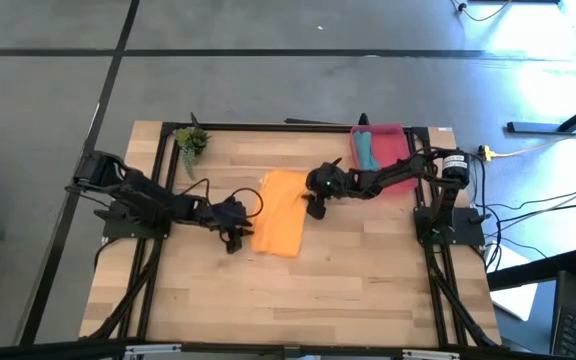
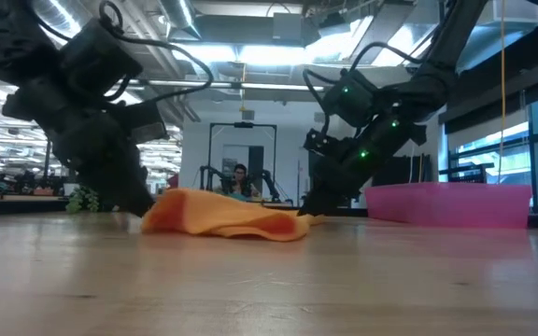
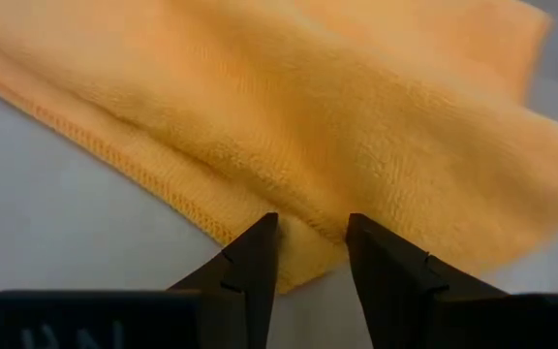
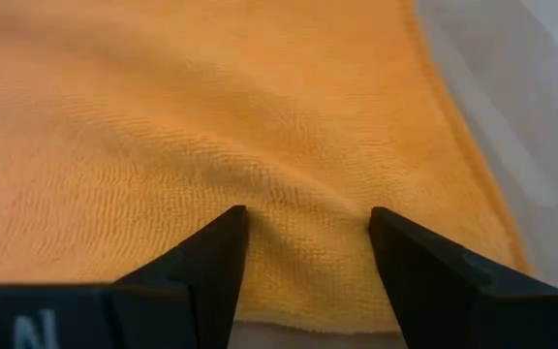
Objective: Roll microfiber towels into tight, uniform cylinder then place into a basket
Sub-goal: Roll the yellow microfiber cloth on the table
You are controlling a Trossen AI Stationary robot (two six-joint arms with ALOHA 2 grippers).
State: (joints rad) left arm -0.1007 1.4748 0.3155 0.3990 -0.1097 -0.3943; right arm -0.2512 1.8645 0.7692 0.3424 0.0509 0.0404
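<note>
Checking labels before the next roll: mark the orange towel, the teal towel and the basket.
orange towel (image 1: 279, 226): high view, middle of the flat cloth.
teal towel (image 1: 366, 150): high view, middle of the roll lying in the basket.
basket (image 1: 396, 134): high view, bare pink part beside the teal towel.
</note>
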